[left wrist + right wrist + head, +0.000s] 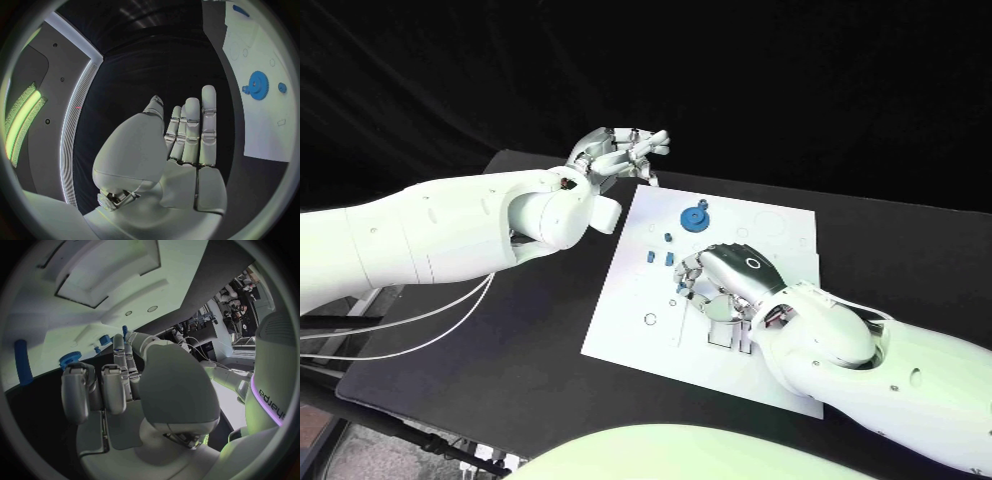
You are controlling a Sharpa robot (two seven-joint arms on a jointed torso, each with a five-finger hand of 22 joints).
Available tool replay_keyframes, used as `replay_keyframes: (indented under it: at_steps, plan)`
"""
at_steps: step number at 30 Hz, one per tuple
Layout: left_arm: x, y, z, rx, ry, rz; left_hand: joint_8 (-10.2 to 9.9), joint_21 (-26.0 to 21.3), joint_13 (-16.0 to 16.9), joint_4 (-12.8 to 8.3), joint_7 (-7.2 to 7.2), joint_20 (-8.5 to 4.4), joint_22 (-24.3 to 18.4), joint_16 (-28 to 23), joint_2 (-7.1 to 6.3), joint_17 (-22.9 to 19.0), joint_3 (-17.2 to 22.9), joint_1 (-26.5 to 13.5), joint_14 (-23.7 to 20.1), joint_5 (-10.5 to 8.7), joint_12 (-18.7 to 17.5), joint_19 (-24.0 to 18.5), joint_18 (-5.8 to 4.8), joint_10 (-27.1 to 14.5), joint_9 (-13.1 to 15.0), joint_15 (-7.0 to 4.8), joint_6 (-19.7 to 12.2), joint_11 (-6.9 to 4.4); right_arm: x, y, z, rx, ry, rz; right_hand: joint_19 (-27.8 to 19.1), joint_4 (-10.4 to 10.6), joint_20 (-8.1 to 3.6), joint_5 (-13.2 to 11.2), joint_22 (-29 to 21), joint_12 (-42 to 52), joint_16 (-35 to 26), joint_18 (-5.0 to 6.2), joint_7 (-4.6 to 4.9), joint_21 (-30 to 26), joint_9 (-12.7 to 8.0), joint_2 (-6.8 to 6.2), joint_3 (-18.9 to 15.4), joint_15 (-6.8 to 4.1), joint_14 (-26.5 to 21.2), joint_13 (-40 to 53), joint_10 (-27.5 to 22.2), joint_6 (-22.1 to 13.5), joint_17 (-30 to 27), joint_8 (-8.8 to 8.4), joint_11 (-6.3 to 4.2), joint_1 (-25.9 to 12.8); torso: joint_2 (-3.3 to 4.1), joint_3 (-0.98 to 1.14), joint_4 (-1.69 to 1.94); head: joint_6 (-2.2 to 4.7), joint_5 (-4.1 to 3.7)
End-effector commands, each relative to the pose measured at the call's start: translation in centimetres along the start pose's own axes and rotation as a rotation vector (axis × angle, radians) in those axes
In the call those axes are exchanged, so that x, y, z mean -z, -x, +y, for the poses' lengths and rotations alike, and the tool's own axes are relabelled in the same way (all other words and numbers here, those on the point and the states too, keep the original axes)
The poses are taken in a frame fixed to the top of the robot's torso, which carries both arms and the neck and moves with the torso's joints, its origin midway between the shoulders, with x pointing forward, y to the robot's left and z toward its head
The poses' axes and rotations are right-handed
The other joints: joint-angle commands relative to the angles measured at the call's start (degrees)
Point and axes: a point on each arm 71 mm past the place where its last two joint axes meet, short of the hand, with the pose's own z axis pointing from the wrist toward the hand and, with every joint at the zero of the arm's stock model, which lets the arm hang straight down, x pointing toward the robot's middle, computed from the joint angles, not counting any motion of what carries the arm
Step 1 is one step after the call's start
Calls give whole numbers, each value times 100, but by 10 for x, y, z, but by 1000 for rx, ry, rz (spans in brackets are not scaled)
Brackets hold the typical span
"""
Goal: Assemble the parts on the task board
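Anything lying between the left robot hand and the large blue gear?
No. In the head view, only bare white task board lies between the left robot hand and the large blue gear.

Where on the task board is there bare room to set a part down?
The task board is bare along its near left edge and at its far right corner, beyond the large blue gear. The middle is crowded: the right robot hand lies beside the small blue parts.

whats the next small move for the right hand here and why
Probably open the right hand to set down the small blue part at its fingertips. It sits low over the middle of the task board, and it most likely holds a part already. The left hand is open, off the board's far corner, so it is not helping.
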Motion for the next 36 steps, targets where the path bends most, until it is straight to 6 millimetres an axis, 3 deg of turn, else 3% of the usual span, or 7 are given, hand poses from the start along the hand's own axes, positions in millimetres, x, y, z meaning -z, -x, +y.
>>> replay_keyframes:
  at_steps: [1,11,36]
  plan:
    - [-1,-3,-1,7,-6,6,-25,-33,-7,10,45,24,-9,16,-7,-7,36,62,-38,39,0,17,80,-35,-8,17,-24,-9,-1,-3,3,4,22,4,280,-8,-49,22,1138,-23,1,-93,10,21,7,8,18,-22,293,5,38,36,6,19,4,-63,2,6,-8,-21,41]
    - [-2,-5,0,8,-4,10,-25,-33,-7,10,45,24,-9,16,-7,-7,36,62,-38,39,0,17,80,-35,-8,17,-24,-9,-2,-13,4,0,24,30,280,-8,-49,22,1138,-23,1,-93,10,21,7,8,18,-22,293,5,38,36,6,19,4,-63,-2,9,-6,-92,89]
    - [-3,-6,0,9,-3,14,-23,-39,-10,13,45,27,-12,14,-11,-12,40,60,-45,38,2,14,80,-43,-8,19,-22,-7,-2,-21,4,5,23,66,283,-13,-51,24,1142,-28,-5,-94,10,28,12,12,20,-23,291,5,49,38,-8,21,4,-76,0,3,-11,-137,107]
